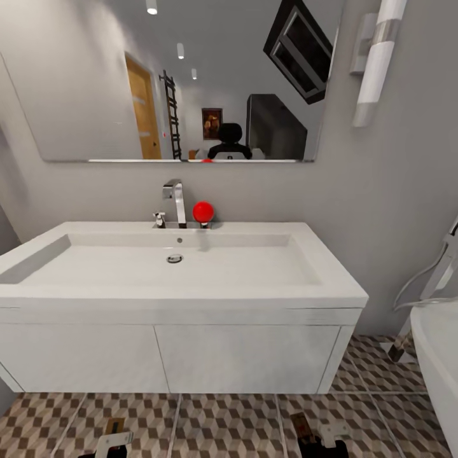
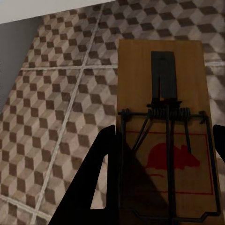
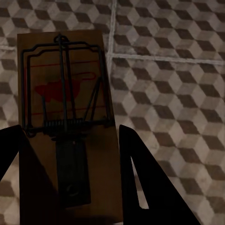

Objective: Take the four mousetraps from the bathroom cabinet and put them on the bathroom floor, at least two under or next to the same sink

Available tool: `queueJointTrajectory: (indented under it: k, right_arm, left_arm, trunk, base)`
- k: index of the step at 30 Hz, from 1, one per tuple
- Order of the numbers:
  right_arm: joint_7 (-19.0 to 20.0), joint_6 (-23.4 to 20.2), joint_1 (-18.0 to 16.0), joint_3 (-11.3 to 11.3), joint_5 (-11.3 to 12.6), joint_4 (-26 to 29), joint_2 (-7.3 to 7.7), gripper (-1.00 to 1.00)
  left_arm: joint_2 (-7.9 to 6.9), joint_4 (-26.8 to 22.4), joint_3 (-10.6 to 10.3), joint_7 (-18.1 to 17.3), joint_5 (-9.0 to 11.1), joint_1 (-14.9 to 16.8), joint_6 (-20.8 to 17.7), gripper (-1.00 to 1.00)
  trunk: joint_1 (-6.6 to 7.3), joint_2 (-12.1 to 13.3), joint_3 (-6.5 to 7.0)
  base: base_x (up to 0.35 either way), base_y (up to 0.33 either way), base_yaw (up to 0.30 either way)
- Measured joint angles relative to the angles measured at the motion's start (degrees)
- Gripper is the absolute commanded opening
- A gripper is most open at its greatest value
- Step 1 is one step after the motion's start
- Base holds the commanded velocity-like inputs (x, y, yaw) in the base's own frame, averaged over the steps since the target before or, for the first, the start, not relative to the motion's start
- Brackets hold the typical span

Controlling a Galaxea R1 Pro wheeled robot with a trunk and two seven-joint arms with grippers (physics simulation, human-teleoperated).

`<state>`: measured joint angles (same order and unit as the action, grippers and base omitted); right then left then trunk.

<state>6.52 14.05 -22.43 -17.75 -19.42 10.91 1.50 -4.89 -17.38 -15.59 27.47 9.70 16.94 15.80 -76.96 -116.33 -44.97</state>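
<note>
Two mousetraps are in my grippers, and I'm parked facing the white sink vanity (image 1: 191, 356) under the mirror (image 1: 172, 83), with the bathroom floor (image 1: 229, 420) running near me. A bathtub edge (image 1: 439, 356) sits at the far right.

On the left wrist camera, the left mousetrap (image 2: 161, 93) lies between the dark fingers of the left gripper (image 2: 159, 187), the red mouse print toward the camera and the board reaching out over the tiles. The right mousetrap (image 3: 65, 93) sits the same way in the right gripper (image 3: 70, 178). Each claw looks closed across the board's width, fingers pressing both long edges.

I'd judge these boards light and stiff, thin wood that will not flex. The spring and wire bar are the delicate part, so the bare side edges are the place to pinch, as now.

On the head camera both traps show low and near, left (image 1: 114, 429) and right (image 1: 302, 426), just in front of the vanity.
</note>
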Motion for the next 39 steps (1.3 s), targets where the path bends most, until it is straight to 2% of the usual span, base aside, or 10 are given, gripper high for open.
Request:
queueJointTrajectory:
  k: [8, 20, 26, 33, 39]
  right_arm:
    - [0.1, 0.0, 0.0, 0.2, -0.2, -0.1, 0.00, -1.00]
    - [0.1, -0.2, 0.0, 0.0, 0.3, -0.1, 0.00, -1.00]
    - [0.2, -3.1, 0.0, -0.2, 0.4, 0.2, 0.00, -1.00]
    - [0.2, -3.5, 0.0, -0.4, 0.4, 0.4, 0.07, -1.00]
    - [0.0, -3.3, 0.0, -0.4, 0.5, 0.4, 0.04, -1.00]
  left_arm:
    - [-0.04, -0.1, -0.2, 0.5, 0.1, 0.0, 0.0, -1.00]
    - [0.28, -0.7, -0.6, 0.1, 0.1, 0.0, 0.1, -1.00]
    - [-0.04, -0.7, -0.5, 0.2, 0.1, 0.0, 0.1, -1.00]
    - [-0.31, -0.7, -0.5, 0.5, 0.2, 0.0, 0.2, -1.00]
    - [-0.45, -0.8, -0.4, 0.6, 0.2, 0.0, 0.2, -1.00]
  trunk:
    - [-1.76, -3.2, -1.44]
    - [-1.76, -3.2, -1.44]
    - [-1.76, -3.2, -1.44]
    - [-1.76, -3.2, -1.44]
    - [-3.08, -5.6, -2.51]
  base:
    - [0.000, 0.000, 0.000]
    - [0.000, 0.000, 0.000]
    - [0.000, 0.000, 0.000]
    - [0.000, 0.000, 0.000]
    - [0.000, 0.000, 0.000]
